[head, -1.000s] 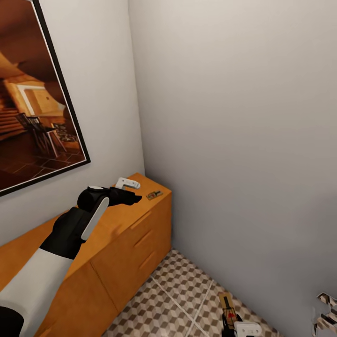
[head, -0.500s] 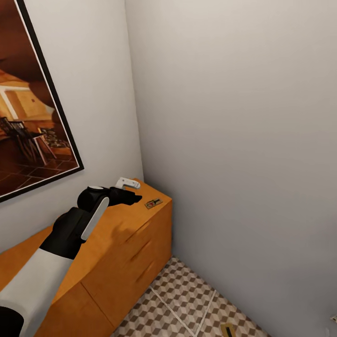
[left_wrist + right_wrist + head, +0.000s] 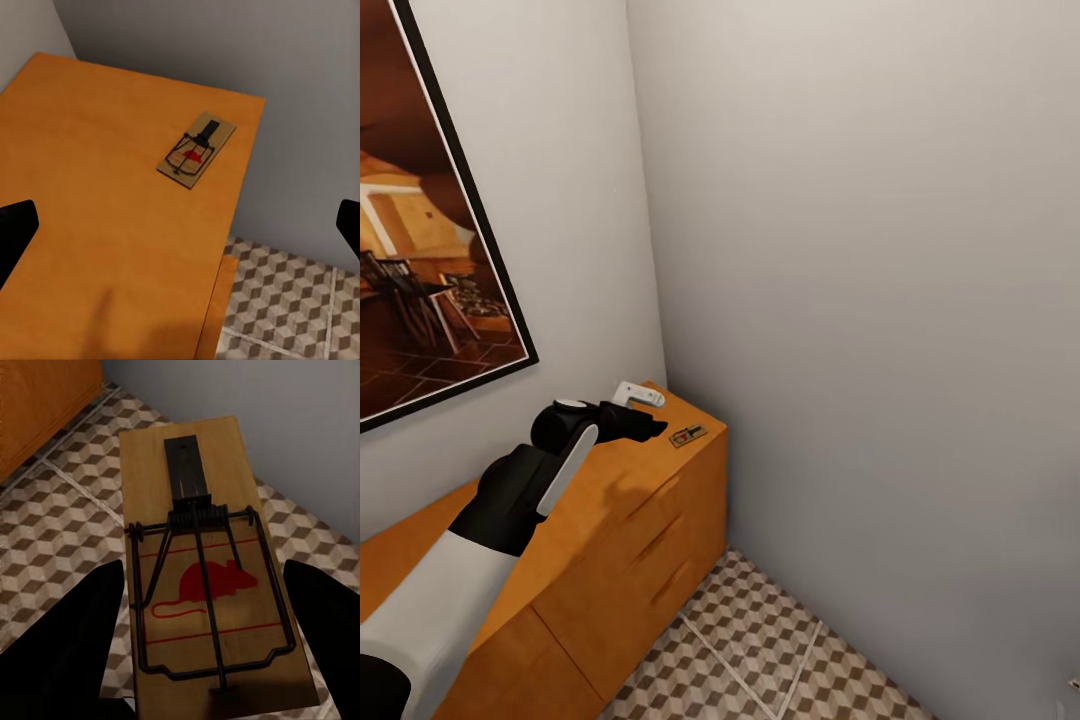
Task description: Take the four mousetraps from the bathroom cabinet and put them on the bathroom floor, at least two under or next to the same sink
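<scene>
One mousetrap (image 3: 196,149) lies flat near the far corner of the cabinet (image 3: 615,500) top, just ahead of the left gripper (image 3: 180,225), whose jaws are spread wide and empty — lined up, I judge, to reach it. The right gripper (image 3: 206,637) carries a second mousetrap (image 3: 210,585) between its fingers, above the bathroom floor (image 3: 60,532) — likely for setting down.

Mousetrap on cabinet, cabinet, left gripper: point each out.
mousetrap (image 3: 196,150), left wrist view, middle of its board
cabinet (image 3: 650,505), head view, drawer front
left gripper (image 3: 645,412), head view, between fingertips
</scene>
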Tool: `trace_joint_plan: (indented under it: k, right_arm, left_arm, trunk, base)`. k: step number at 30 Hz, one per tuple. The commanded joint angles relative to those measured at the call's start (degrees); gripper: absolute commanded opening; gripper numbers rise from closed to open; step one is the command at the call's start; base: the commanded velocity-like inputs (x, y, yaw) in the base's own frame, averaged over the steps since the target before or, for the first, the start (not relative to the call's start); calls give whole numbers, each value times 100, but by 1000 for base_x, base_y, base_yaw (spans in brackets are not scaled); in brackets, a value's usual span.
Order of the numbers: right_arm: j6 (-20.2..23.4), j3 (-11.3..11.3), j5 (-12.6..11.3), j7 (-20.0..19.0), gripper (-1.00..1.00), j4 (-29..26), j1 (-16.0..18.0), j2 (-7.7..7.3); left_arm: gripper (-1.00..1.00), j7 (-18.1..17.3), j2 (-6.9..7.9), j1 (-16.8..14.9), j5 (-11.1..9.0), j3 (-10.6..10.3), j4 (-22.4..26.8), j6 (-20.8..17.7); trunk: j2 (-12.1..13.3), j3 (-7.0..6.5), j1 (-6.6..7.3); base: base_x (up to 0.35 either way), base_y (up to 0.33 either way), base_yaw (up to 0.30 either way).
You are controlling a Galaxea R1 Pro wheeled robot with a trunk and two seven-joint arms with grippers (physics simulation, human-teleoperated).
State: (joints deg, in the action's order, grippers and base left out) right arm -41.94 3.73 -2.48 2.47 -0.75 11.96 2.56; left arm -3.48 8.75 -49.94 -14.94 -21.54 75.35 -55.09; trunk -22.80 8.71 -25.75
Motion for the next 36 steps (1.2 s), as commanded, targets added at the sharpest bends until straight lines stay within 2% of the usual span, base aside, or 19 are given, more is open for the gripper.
trace_joint_plan:
  k: [1, 12, 26, 30, 36]
  right_arm:
    - [-16, 41, -25, 26, -100, 5, 4, 3]
    - [-16, 41, -25, 33, -100, 5, -2, 8]
    - [-16, 41, -25, 36, -100, 5, -2, 8]
    - [-16, 41, -25, 42, -100, 5, -1, 9]
    - [-9, 41, -25, 43, -100, 5, -3, 15]
  left_arm:
    - [100, -30, 4, -7, 26, -8, 2, -19]
    - [100, -30, 4, -7, 26, -11, -140, -19]
    - [100, -30, 4, -7, 26, -32, -242, -10]
    - [100, -30, 4, -7, 26, -167, -352, 17]
    - [100, -31, 4, -7, 26, -327, -596, 392]
  trunk:
    - [-12, 12, -3]
    - [-12, 12, -3]
    - [-12, 12, -3]
    - [-12, 12, -3]
    - [-12, 12, -3]
  base:
    - [0, 0, 0]
    - [22, 0, 0]
    - [201, 0, 0]
    - [86, 0, 0]
    - [15, 0, 0]
